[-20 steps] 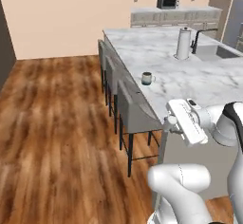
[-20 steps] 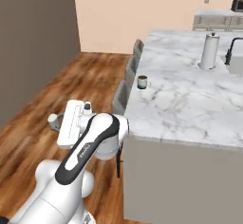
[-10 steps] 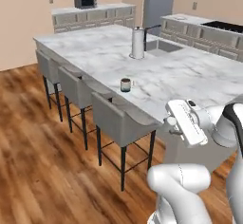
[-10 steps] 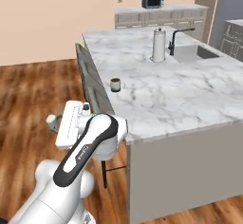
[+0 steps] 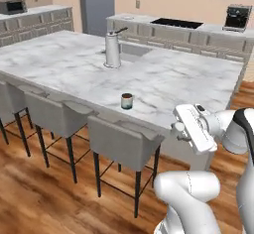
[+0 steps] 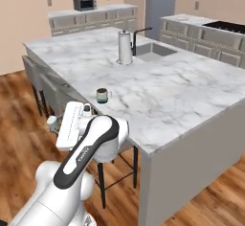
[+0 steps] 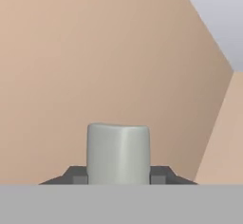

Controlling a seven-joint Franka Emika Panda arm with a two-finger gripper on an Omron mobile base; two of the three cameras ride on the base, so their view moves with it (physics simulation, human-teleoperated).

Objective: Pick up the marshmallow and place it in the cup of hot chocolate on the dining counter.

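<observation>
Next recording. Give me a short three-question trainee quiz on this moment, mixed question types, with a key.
1. True or false: the small white cylindrical marshmallow sits between the dark fingertips of the two-finger gripper.
2. The small pale grey cup of hot chocolate stands: A) in the sink, B) near the stool-side edge of the white-and-grey marble dining counter, C) on a stool.
3. Fill in: the tall white tapered cylinder with a knob stands beside the black ____.

Key: 1 true; 2 B; 3 faucet.

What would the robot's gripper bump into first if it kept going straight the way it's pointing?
Probably a bare peach wall. The gripper, shut on the marshmallow, faces that wall with nothing between, though its distance is unclear.
</observation>
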